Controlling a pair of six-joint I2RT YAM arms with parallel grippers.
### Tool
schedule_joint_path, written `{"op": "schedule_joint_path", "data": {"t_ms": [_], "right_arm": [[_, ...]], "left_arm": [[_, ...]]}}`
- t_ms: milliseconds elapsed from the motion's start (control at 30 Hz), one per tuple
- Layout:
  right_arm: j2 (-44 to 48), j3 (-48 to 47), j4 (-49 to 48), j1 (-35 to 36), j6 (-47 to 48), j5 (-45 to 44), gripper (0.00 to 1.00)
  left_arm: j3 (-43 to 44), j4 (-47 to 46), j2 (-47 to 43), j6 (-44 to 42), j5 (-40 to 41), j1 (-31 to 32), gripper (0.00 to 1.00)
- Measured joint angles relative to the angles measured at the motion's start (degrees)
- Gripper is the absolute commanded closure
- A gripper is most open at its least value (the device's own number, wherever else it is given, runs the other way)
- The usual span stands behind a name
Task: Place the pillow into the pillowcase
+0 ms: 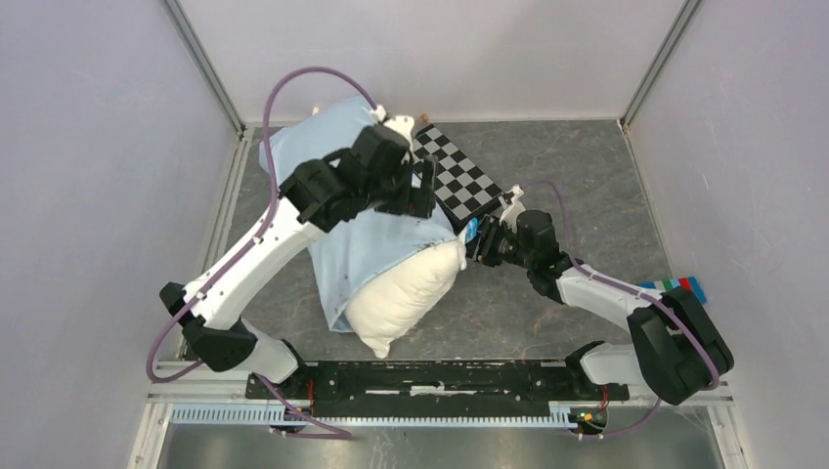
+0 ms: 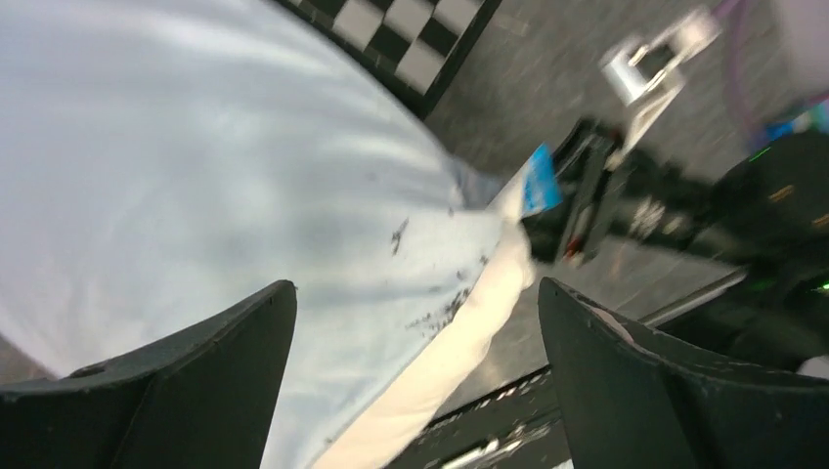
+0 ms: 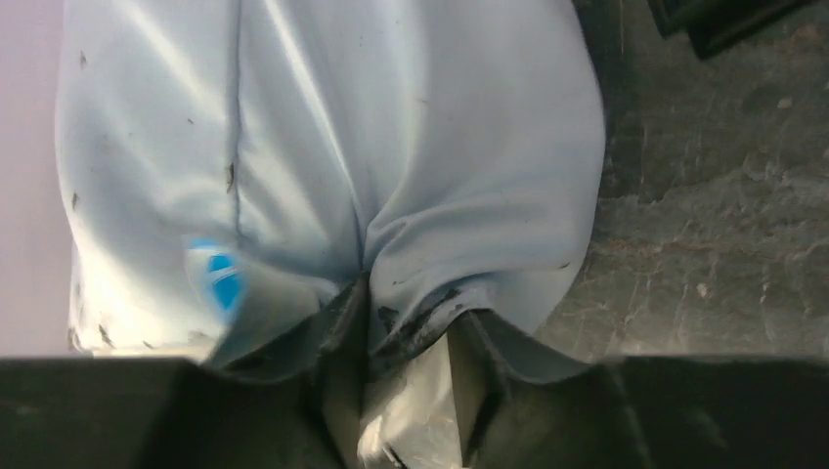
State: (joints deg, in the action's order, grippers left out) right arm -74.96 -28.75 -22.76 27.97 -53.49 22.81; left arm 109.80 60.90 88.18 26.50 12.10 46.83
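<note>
The pale blue pillowcase point(image 1: 332, 195) lies left of centre with the cream pillow point(image 1: 406, 293) partly inside it, its near end bulging out of the opening. My left gripper point(image 1: 420, 191) hovers over the case's right side, jaws wide open and empty point(image 2: 415, 322); below it are blue fabric point(image 2: 196, 176) and the pillow's bare edge point(image 2: 459, 332). My right gripper point(image 1: 479, 239) is at the case's right edge by a small blue tag point(image 3: 220, 278). It is partly open around a fold of the pillowcase hem point(image 3: 391, 322).
A black-and-white checkerboard panel point(image 1: 459, 176) lies behind the pillowcase, partly under the left gripper. A small multicoloured object point(image 1: 675, 286) sits at the right wall. Enclosure walls stand on three sides, and the arms' mounting rail point(image 1: 440, 376) runs along the near edge.
</note>
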Motion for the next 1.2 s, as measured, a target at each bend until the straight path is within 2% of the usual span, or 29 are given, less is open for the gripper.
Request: {"op": "schedule_joint_path", "data": {"t_ms": [33, 100, 133, 233, 433, 500, 633, 800, 1000, 1067, 1133, 1167, 1200], "right_arm": [[0.3, -0.7, 1.1, 0.0, 1.7, 0.0, 0.22], [0.9, -2.3, 3.7, -0.3, 3.3, -0.6, 0.07], [1.7, -3.7, 5.7, -0.6, 4.9, -1.6, 0.02], [6.1, -8.8, 12.0, -1.6, 10.4, -6.5, 0.02], [20.0, -9.2, 15.3, -0.3, 13.9, -12.0, 0.02], [23.8, -7.0, 15.6, 2.9, 13.7, -13.8, 0.02], [28.8, -1.0, 16.4, 13.6, 11.3, -17.9, 0.02], [29.0, 4.9, 14.3, 26.4, 5.4, -23.2, 0.02], [20.7, 6.2, 2.7, 32.8, -1.9, -28.2, 0.02], [17.9, 6.7, -0.4, 32.5, -3.7, -29.9, 0.18], [16.2, 7.0, -2.0, 30.6, -4.7, -30.5, 0.61], [15.5, 7.1, -2.7, 28.3, -5.4, -30.2, 0.78], [15.2, 7.2, -3.0, 26.2, -5.2, -30.1, 0.88]], "left_arm": [[-4.4, -0.5, -2.1, 0.0, 1.0, 0.9, 0.0], [-11.5, -1.3, -4.3, 0.0, 3.1, 2.7, 0.0], [-15.0, -1.4, -4.7, 0.0, 4.4, 3.5, 0.0], [-23.5, -1.4, -4.6, -0.1, 7.3, 5.1, 0.0], [-28.1, -2.8, -5.6, -1.1, 10.4, 5.9, 0.02], [-28.5, -2.6, -6.2, -1.2, 11.4, 6.0, 0.02], [-28.7, -1.7, -7.2, -1.3, 14.6, 6.2, 0.03], [-29.4, -0.7, -10.9, -1.8, 14.6, 6.3, 0.01], [-30.1, -0.7, -14.3, -2.3, 13.2, 6.3, 0.01], [-30.1, -0.4, -14.8, -2.5, 13.0, 6.3, 0.01], [-30.1, 0.2, -15.1, -2.5, 13.0, 6.3, 0.03], [-30.1, 0.6, -15.3, -2.5, 13.1, 6.3, 0.04], [-30.1, 0.9, -15.6, -2.6, 13.1, 6.3, 0.05]]}}
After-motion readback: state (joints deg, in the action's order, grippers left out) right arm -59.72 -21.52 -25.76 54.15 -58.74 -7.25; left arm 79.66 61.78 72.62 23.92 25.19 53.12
